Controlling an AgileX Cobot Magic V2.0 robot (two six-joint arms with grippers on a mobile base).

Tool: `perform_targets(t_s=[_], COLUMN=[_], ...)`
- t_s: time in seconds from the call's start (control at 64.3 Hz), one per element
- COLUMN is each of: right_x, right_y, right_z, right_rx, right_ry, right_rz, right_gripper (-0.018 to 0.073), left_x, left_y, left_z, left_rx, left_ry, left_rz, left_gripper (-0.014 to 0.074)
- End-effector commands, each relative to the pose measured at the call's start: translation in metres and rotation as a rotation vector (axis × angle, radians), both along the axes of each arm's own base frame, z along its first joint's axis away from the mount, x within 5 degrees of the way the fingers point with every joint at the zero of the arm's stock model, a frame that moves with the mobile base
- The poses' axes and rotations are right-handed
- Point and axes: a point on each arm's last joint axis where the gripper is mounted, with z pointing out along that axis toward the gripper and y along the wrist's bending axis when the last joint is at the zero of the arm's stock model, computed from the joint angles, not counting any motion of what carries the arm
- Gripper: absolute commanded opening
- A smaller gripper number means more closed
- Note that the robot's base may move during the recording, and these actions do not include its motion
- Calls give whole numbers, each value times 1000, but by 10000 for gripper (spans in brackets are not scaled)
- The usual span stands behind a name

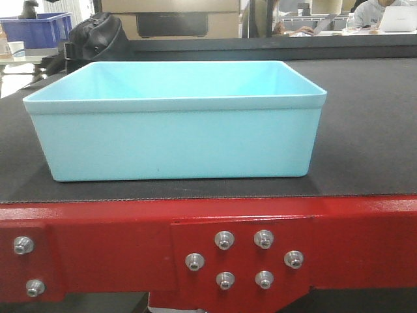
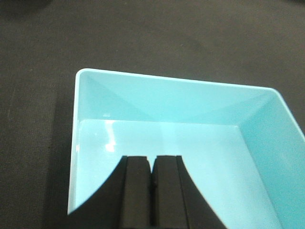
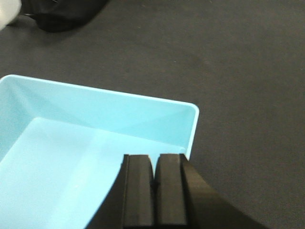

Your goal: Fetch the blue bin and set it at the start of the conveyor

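The blue bin (image 1: 176, 140) is a pale aqua tub standing upright and empty on the dark grey belt of the conveyor start (image 1: 365, 117), just behind the red frame (image 1: 98, 235) with its plate of silver bolts (image 1: 241, 254). No gripper shows in the front view. The left gripper (image 2: 152, 164) hovers over the bin's (image 2: 190, 129) near left part, fingers pressed together with nothing between them. The right gripper (image 3: 154, 162) is shut the same way, above the bin's (image 3: 71, 143) near right corner. Each gripper hides the near wall under it.
A black bag (image 1: 98, 36) lies on the belt behind the bin at the left, also visible as a dark bag (image 3: 62, 14) in the right wrist view. A dark blue crate (image 1: 39, 26) stands far left. A person with a laptop (image 1: 391, 16) sits at back right.
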Motion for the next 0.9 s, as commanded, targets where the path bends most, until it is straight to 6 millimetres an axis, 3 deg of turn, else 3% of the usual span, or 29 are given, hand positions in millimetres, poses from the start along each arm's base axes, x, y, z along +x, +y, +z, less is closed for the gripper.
perform_targets(t_s=[0.0, 0.155, 0.342, 0.637, 0.886], right_x=[-18, -46, -76, -129, -159], right_y=[-3, -11, -21, -40, -50], right_z=[-1, -17, -19, 23, 42], right_rx=[15, -9, -45, 35, 72], right_ry=[-79, -125, -205, -413, -532], right_rz=[38, 75, 107, 91, 87], right_gripper=[-166, -166, -166, -166, -166], left_x=[-17, -55, -94, -148, -171], left_y=[2, 15, 29, 50, 59], left_z=[4, -1, -3, 27, 40], left_rx=[-54, -92, -116, -185, -222], left_ry=[-121, -213, -285, -483, -588], left_rz=[-30, -46, -50, -49, -51], left_gripper=[-111, -111, -111, -111, -111])
